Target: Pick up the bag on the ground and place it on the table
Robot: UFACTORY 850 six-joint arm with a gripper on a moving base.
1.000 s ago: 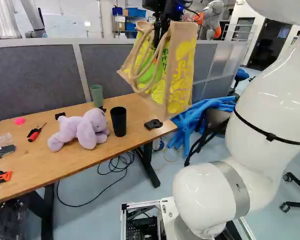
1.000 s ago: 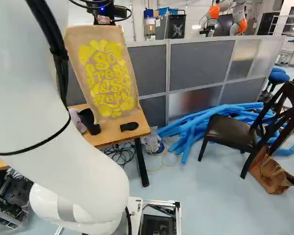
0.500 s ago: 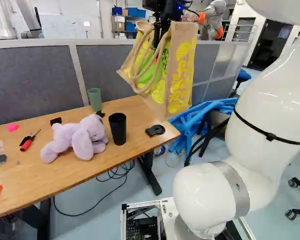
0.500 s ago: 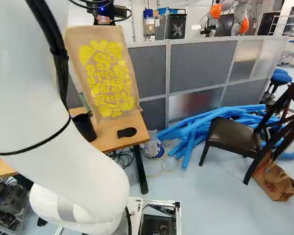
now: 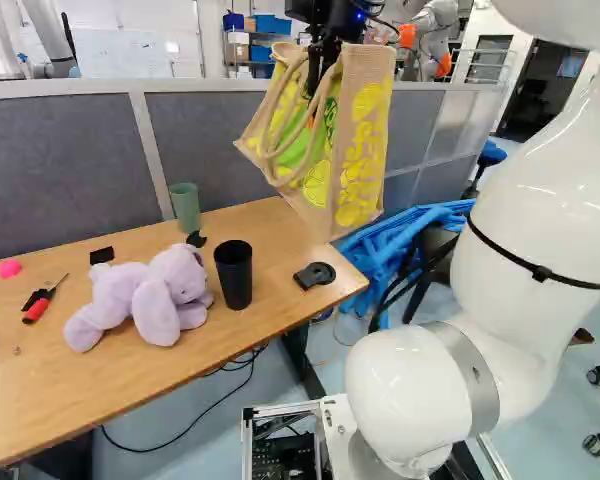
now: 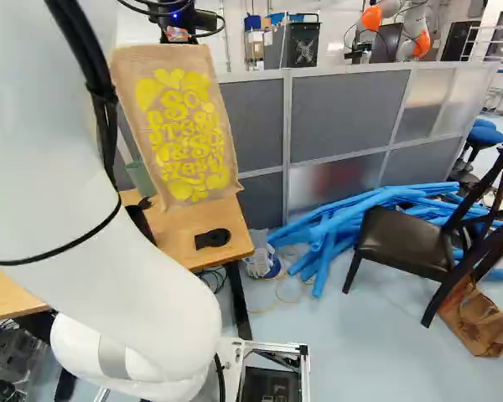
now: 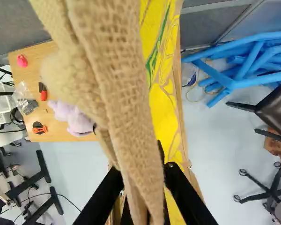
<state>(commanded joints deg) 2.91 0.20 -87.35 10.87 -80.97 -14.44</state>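
In mid-air by the table [image 5: 200,345]: bag [image 5: 360,150] suspended from gripper [image 5: 320,70]

Left base view: The bag hangs upright, overlapping the far edge near the right end in this view; clearance over the top cannot be determined. A black device [image 5: 315,275] sits at the right corner. Inboard of it stands a black cup [image 5: 234,275]; a green cup [image 5: 185,208] stands at the far edge. The toy [image 5: 155,295] lies left of the black cup. Further left are a screwdriver [image 5: 38,305] and, by the far edge, a pink ball [image 5: 9,268].

Right base view: The bag's printed panel faces the camera. On the floor beyond the table's right end are blue tubes [image 6: 344,222], a chair [image 6: 402,234] and a brown sack [image 6: 478,322].

Wrist view: Fingers are clenched on the bag's handles [image 7: 126,103]. An orange cutter [image 7: 39,128] lies at the table's near left corner, a clear pouch [image 7: 23,96] by the left edge.
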